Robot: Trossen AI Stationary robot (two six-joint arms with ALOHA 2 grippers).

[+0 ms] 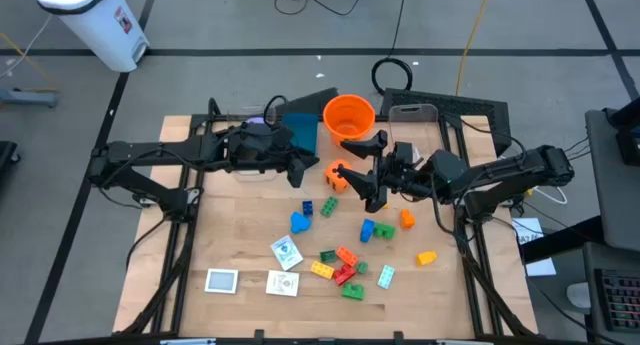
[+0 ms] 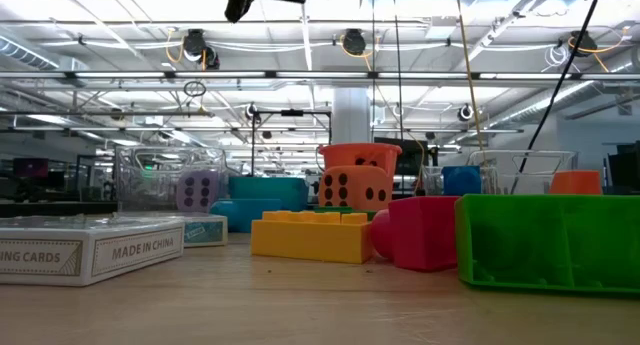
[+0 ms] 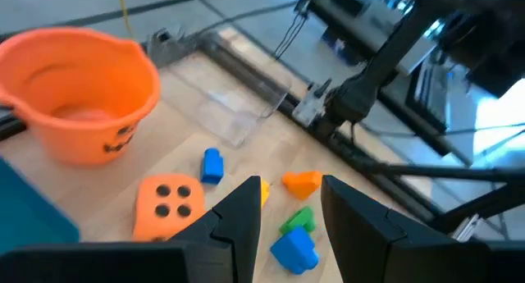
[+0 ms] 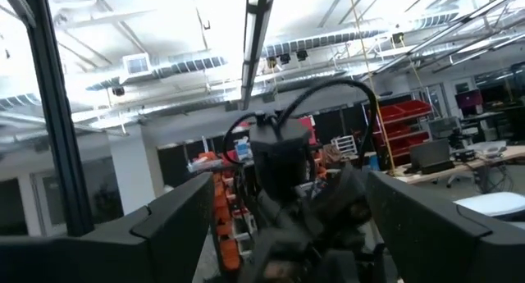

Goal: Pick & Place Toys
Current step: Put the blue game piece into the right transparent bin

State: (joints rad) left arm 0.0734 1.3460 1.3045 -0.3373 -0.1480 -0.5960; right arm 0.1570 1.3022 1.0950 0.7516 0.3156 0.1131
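Overhead, both dark arms reach inward above the wooden table point(image 1: 240, 235). Left gripper point(image 1: 309, 171) hangs beside the orange plastic bucket point(image 1: 349, 115), fingers point(image 3: 238, 221) parted with nothing between them, tipped down toward the orange spotted die point(image 1: 336, 175). Right gripper point(image 1: 370, 170) is raised and level near that die, jaws spread wide and empty, facing the left arm. The bucket's visible interior shows no toys. Small plastic building bricks point(image 1: 345, 270) lie scattered on the table toward the near edge, flat white cards point(image 1: 222, 280) beside them. A purple die point(image 2: 197, 191) sits in a clear plastic bin point(image 2: 150, 175) behind.
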